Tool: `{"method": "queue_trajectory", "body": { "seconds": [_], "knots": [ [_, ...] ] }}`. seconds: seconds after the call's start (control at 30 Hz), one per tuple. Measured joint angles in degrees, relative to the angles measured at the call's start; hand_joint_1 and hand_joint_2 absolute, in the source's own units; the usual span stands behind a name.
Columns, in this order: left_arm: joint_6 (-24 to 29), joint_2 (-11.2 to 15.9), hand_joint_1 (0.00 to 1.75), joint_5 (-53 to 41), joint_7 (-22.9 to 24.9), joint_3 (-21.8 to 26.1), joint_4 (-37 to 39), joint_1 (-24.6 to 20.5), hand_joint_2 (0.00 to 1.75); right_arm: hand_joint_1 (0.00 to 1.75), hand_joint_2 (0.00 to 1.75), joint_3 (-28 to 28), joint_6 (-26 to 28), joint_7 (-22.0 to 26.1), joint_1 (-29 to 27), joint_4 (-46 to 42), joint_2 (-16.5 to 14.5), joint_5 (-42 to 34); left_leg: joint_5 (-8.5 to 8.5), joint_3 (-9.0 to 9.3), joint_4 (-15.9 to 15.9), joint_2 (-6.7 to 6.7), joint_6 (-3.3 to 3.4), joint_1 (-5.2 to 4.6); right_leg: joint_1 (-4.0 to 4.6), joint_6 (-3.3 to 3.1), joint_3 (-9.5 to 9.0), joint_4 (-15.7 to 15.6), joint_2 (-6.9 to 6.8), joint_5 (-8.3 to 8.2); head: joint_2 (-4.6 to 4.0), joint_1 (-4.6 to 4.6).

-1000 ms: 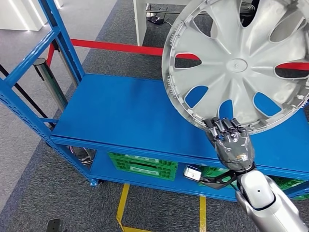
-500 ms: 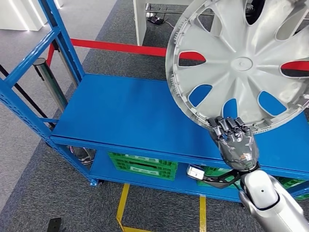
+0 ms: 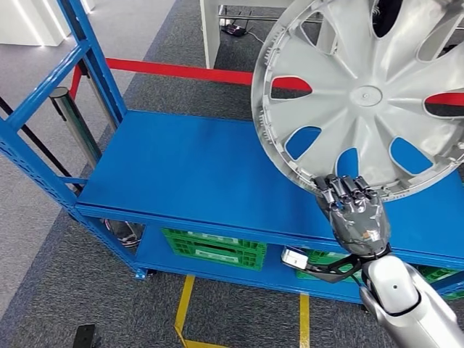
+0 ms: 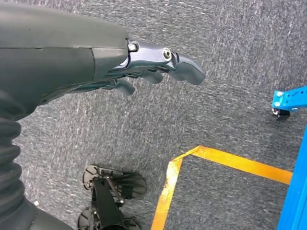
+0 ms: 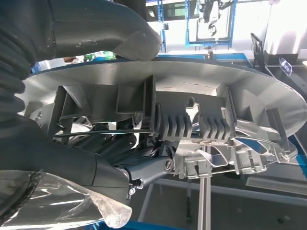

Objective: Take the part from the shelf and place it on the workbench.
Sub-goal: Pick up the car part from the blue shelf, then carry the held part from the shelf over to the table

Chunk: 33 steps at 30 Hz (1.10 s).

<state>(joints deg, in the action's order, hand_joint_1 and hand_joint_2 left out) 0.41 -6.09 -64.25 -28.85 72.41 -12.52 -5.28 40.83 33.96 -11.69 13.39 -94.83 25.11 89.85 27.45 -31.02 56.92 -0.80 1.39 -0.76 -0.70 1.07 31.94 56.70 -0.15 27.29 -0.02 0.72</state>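
The blue shelf (image 3: 180, 170) is the largest thing here, and above its top deck the silver hubcap (image 3: 361, 94) is held tilted, clear of the deck. The right hand (image 3: 355, 217) holds it by the lower rim, fingers (image 3: 342, 187) clamped over the edge. To carry it well, I judge the clamp should stay firm and the disc level out before turning, since one rim hold lets so wide a part swing against the shelf's post. The left hand (image 4: 145, 67) hangs over the carpet, fingers loosely apart, holding nothing. Counted: one shelf, one hubcap, at least three green crates (image 3: 216, 249) on the lower deck.
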Motion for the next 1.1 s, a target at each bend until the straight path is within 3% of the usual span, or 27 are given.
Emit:
{"method": "queue_trajectory", "body": {
  "seconds": [0.17, 0.23, 0.3, 0.33, 0.4, 0.43, 0.47, 0.5, 0.57, 0.63, 0.7, 0.77, 0.8, 0.87, 0.93, 0.97, 1.0, 1.03, 1.1],
  "knots": [
    [0.1, 0.0, 0.0, 0.1, 0.6, -0.1, 0.0, 0.0, 1.75, 1.75, 1.75, 0.1, -0.1, -1.0, 0.0, 0.0, 0.0, 0.0, 0.14, -0.27, 0.5, 0.02, 0.44, -0.17, -0.15, 0.39, 0.04, 0.0, -0.01, -0.23, 0.0, 0.02],
    [0.1, 0.0, 0.0, 0.2, 0.9, -0.1, 0.0, 0.0, 1.75, 1.75, 1.75, 0.3, -0.1, -1.5, 0.1, -0.1, 0.0, 0.0, -0.29, -0.22, 0.2, -0.01, 0.97, -0.12, -0.2, 0.84, 0.0, -0.2, 0.01, -0.42, 0.0, 0.02],
    [0.0, -0.1, 0.0, 0.3, 1.0, -0.1, 0.0, -0.1, 1.75, 1.75, 1.75, 0.4, -0.2, -1.9, 0.1, -0.2, 0.1, 0.0, -1.15, -0.11, -0.8, -0.17, 1.66, 0.12, -0.2, 1.22, 0.72, 0.9, 0.05, 0.88, 0.0, -0.03],
    [0.0, -0.1, 0.0, 0.4, 1.1, -0.1, 0.0, -0.2, 1.75, 1.75, 1.75, 0.5, -0.2, -2.0, 0.2, -0.3, 0.2, 0.0, -1.51, -0.17, -1.2, -0.25, 1.92, 0.26, -0.2, 1.33, 1.75, 3.1, 0.07, 2.53, 0.0, -0.09],
    [0.0, -0.2, 0.0, 0.5, 1.1, -0.1, 0.0, -0.2, 1.75, 1.75, 1.75, 0.6, -0.2, -2.0, 0.2, -0.3, 0.5, 0.0, -1.78, -0.62, -1.2, -0.31, 2.13, 0.25, -0.24, 1.58, 4.92, 10.7, 0.09, 6.61, 0.0, -0.15],
    [0.0, -0.3, 0.0, 0.5, 1.1, -0.1, 0.0, -0.2, 1.75, 1.75, 1.75, 0.7, -0.2, -2.0, 0.1, -0.3, 0.6, 0.0, -1.83, -0.87, -1.0, -0.32, 2.13, 0.24, -0.29, 1.74, 6.34, 14.3, 0.08, 7.89, 0.0, -0.15],
    [-0.1, -0.3, 0.0, 0.6, 1.1, -0.1, 0.0, -0.1, 1.75, 1.75, 1.75, 0.9, -0.3, -2.1, 0.0, -0.3, 0.8, 0.0, -1.87, -1.09, -0.8, -0.32, 2.12, 0.26, -0.36, 1.89, 6.99, 16.2, 0.08, 8.14, 0.0, -0.14],
    [-0.2, -0.3, 0.0, 0.6, 1.1, -0.1, 0.0, -0.1, 1.75, 1.75, 1.75, 1.0, -0.3, -2.1, -0.1, -0.3, 0.9, 0.0, -1.88, -1.32, -0.5, -0.32, 2.06, 0.31, -0.48, 2.04, 6.58, 15.8, 0.06, 7.21, 0.0, -0.14],
    [-0.3, -0.4, 0.0, 0.7, 1.2, -0.1, 0.0, -0.1, 1.75, 1.75, 1.75, 1.0, -0.3, -2.4, 0.0, -0.3, 1.0, 0.0, -1.72, -1.81, 0.3, -0.29, 1.7, 0.5, -0.8, 2.39, 2.94, 9.2, -0.1, 3.72, 0.0, -0.14],
    [-0.4, -0.4, 0.0, 0.8, 1.2, -0.1, 0.0, -0.2, 1.75, 1.75, 1.75, 1.2, -0.4, -2.7, 0.2, -0.3, 1.0, 0.0, -1.59, -2.56, 1.3, -0.19, 0.95, 0.44, -0.79, 2.42, -0.52, 3.1, -0.16, 2.02, 0.0, -0.27],
    [-0.4, -0.3, 0.0, 0.8, 1.2, -0.1, 0.0, -0.1, 1.75, 1.75, 1.75, 1.5, -0.4, -3.0, 0.2, -0.3, 1.0, 0.0, -1.85, -3.2, 2.0, -0.1, 0.26, 0.27, -0.59, 1.89, -1.07, 2.0, 0.02, 2.17, 0.0, -0.32],
    [-0.5, -0.3, 0.0, 0.9, 1.2, -0.1, 0.0, -0.1, 1.75, 1.75, 1.75, 1.8, -0.6, -3.4, 0.2, -0.3, 1.0, 0.0, -1.77, -3.69, 2.4, -0.02, -0.33, 0.36, -0.7, 0.96, -0.38, 2.1, 0.09, 1.82, 0.0, -0.28],
    [-0.6, -0.3, 0.0, 0.9, 1.3, -0.1, 0.0, 0.0, 1.75, 1.75, 1.75, 2.1, -0.7, -3.7, 0.2, -0.3, 1.0, 0.0, -0.79, -4.13, 3.2, 0.07, -0.7, 0.45, -0.75, 0.38, 0.02, 2.1, 0.09, 1.5, 0.0, -0.22],
    [-0.7, -0.4, 0.0, 1.0, 1.4, -0.1, 0.0, 0.0, 1.75, 1.75, 1.75, 2.4, -1.1, -4.3, 0.3, -0.3, 1.0, 0.0, 3.34, -5.87, 7.9, 0.24, -1.4, 0.65, -0.82, -0.57, 0.97, 2.1, 0.05, 0.77, 0.0, -0.1],
    [-0.9, -0.4, 0.0, 1.0, 1.5, -0.1, 0.0, 0.0, 1.75, 1.75, 1.75, 2.8, -1.5, -5.0, 0.3, -0.3, 1.0, 0.0, 7.64, -7.91, 15.2, 0.27, -1.72, 0.75, -0.71, -0.98, 1.99, 2.1, 0.05, 0.02, 0.0, -0.06],
    [-1.0, -0.4, 0.0, 1.1, 1.5, -0.1, 0.0, 0.0, 1.75, 1.75, 1.75, 3.1, -1.8, -5.2, 0.2, -0.3, 1.0, 0.0, 8.51, -8.19, 17.5, 0.28, -1.71, 0.77, -0.62, -1.03, 2.52, 2.1, 0.06, -0.38, 0.0, -0.06],
    [-1.0, -0.4, 0.0, 1.1, 1.6, -0.1, 0.0, 0.0, 1.75, 1.75, 1.75, 3.3, -2.0, -5.4, 0.1, -0.2, 1.0, 0.0, 8.24, -7.58, 17.8, 0.3, -1.58, 0.77, -0.53, -1.04, 3.06, 2.1, 0.08, -0.78, 0.0, -0.07],
    [-1.1, -0.4, 0.0, 1.1, 1.6, -0.1, 0.0, 0.0, 1.75, 1.75, 1.75, 3.5, -2.2, -5.5, 0.0, -0.2, 1.0, 0.0, 6.97, -5.89, 15.8, 0.35, -1.31, 0.74, -0.42, -1.01, 3.56, 2.2, 0.14, -1.19, 0.0, -0.06],
    [-1.1, -0.4, 0.0, 1.1, 1.7, -0.1, 0.0, -0.1, 1.75, 1.75, 1.75, 3.9, -2.4, -5.5, -0.2, -0.2, 1.0, 0.0, 4.17, -0.67, 7.7, 0.71, -0.3, 0.51, -0.26, -0.83, 4.32, 2.2, 0.23, -1.95, 0.0, -0.08]
  ]
}}
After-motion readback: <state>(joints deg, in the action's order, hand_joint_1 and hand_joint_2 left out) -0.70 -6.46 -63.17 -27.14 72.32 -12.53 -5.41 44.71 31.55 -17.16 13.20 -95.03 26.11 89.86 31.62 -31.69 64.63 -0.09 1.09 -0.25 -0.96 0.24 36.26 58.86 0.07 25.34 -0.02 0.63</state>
